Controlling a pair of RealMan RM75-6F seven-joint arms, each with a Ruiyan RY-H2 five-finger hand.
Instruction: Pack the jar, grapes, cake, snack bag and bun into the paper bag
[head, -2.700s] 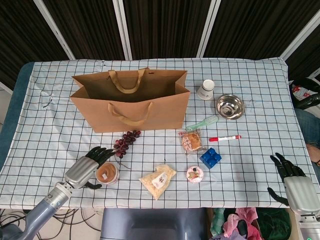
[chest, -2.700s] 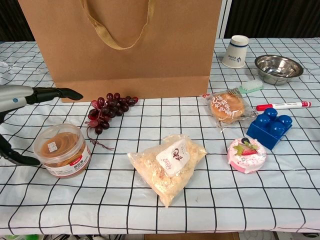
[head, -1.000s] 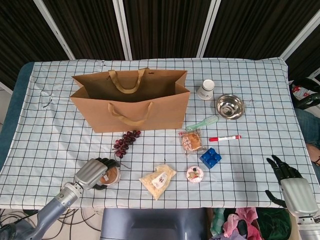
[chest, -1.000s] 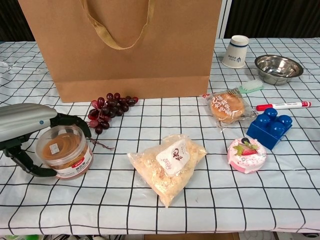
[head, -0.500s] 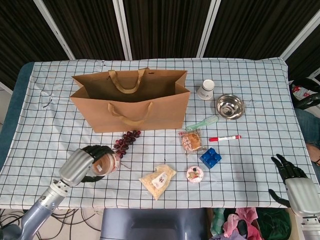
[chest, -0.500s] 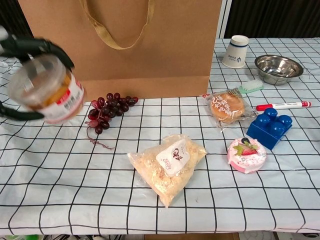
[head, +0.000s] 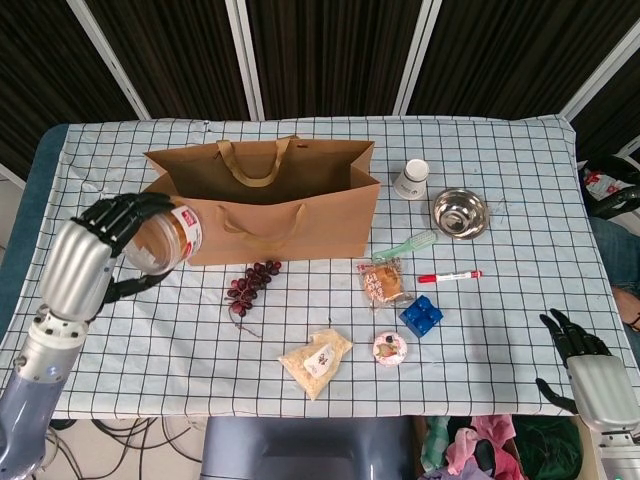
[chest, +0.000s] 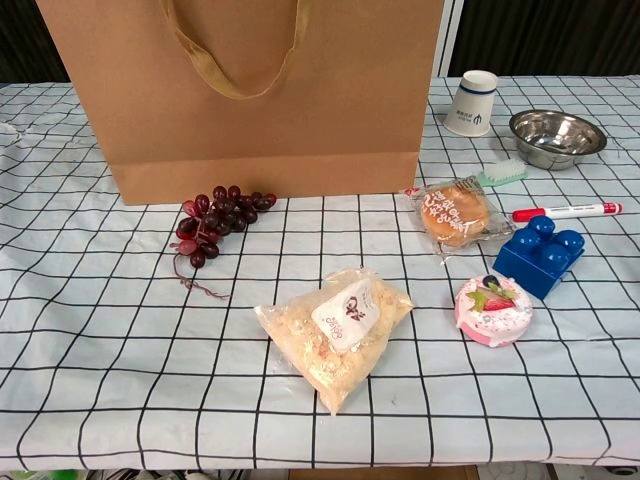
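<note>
While the left hand (head: 95, 245) grips the jar (head: 165, 240) around its side, tilted in the air beside the paper bag (head: 300, 215), the jar looks rigid and smooth — likely slippery, best held round the body. Right hand (head: 585, 365) idle, fingers apart.

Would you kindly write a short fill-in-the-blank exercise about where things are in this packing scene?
1. The left robot hand holds the ____.
2. The grapes lie on the table just in front of the paper ____.
3. The red marker lies beside the blue ____.
4. The steel bowl sits next to a white ____.

Missing words: jar; bag; block; cup
</note>
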